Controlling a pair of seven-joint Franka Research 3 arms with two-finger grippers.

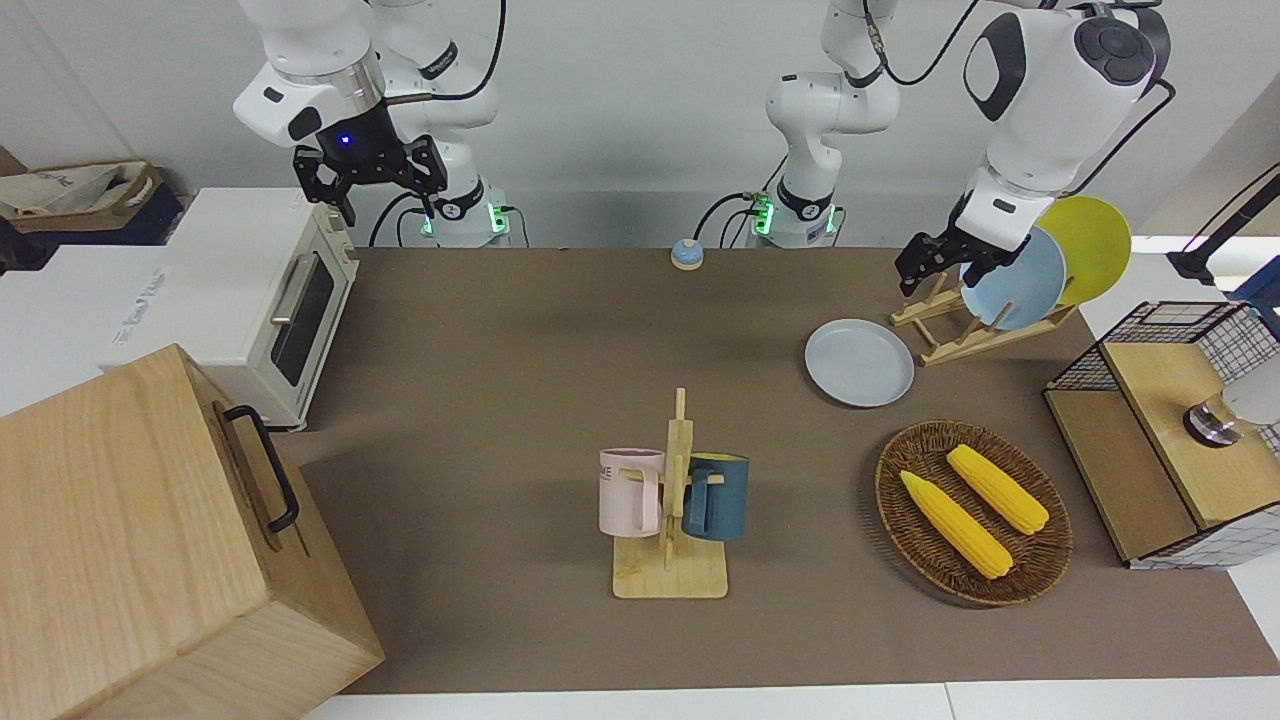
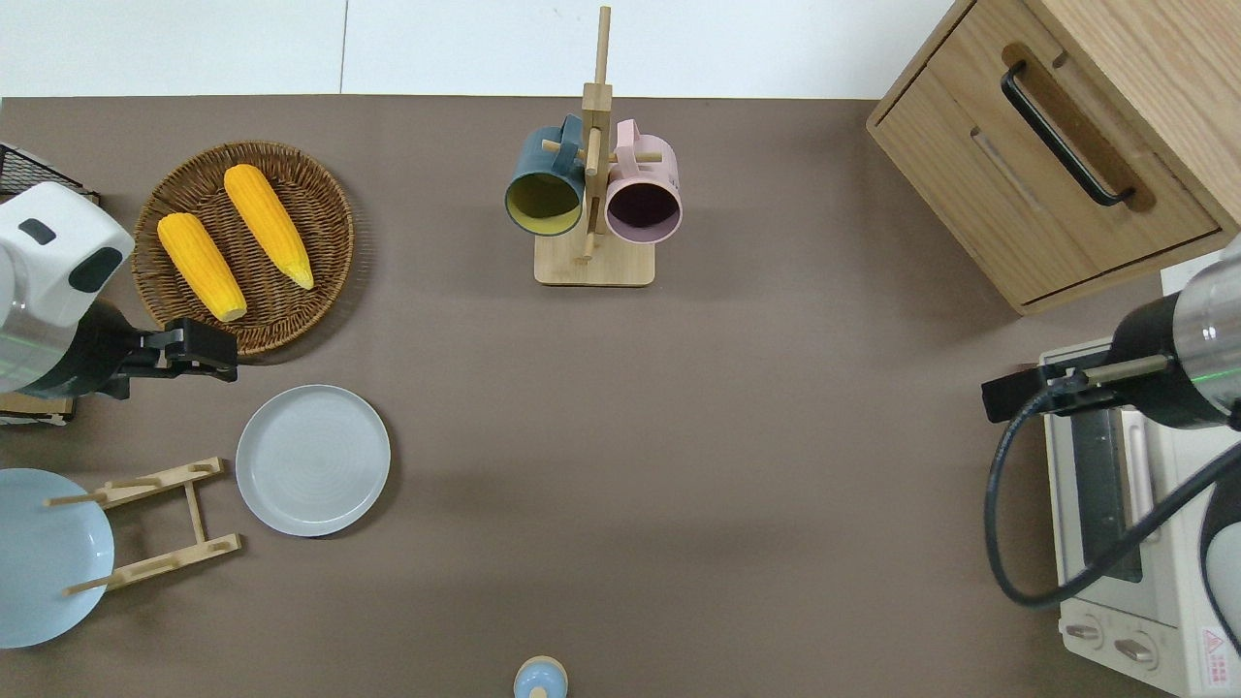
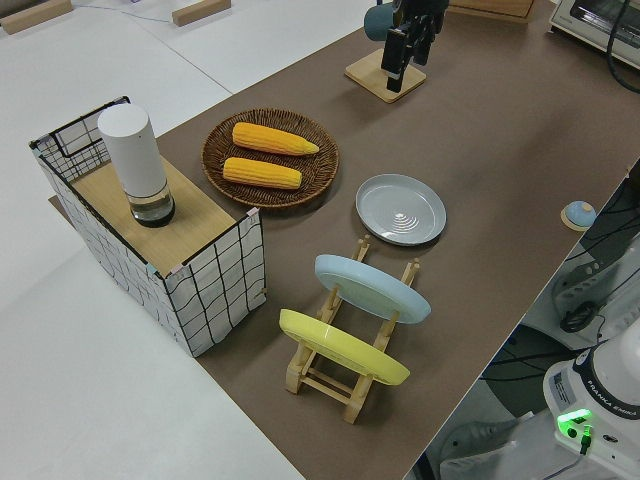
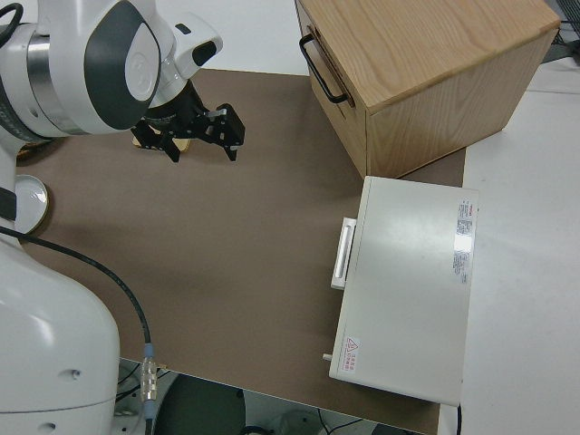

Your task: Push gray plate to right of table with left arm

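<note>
The push had not begun, judging by how things lay. Read as a clock face seen from above, with twelve o'clock pointing away from the robots, the layout was as follows.

Nearest the robots, a wooden plate rack (image 2: 116,495) stood at the left arm's end of the table (image 2: 679,436). The gray plate (image 2: 312,460) lay flat on the table just beside it, at about two o'clock from the rack, with nothing touching it. A wicker tray (image 2: 334,194) holding two corn cobs sat at about eleven o'clock from the plate.

The left arm (image 2: 58,281) reached in from nine o'clock, its wrist bent forward. The left gripper (image 2: 229,353) hung in the air over the table at the tray's near rim, at about ten o'clock from the plate. Its jaws looked spread apart and held nothing.

The next move probably called for lowering the jaws to the table at the plate's nine o'clock edge, clear of the rack. A level sweep toward three o'clock would then slide the plate across. The right gripper (image 1: 372,195) was parked, jaws released.
</note>
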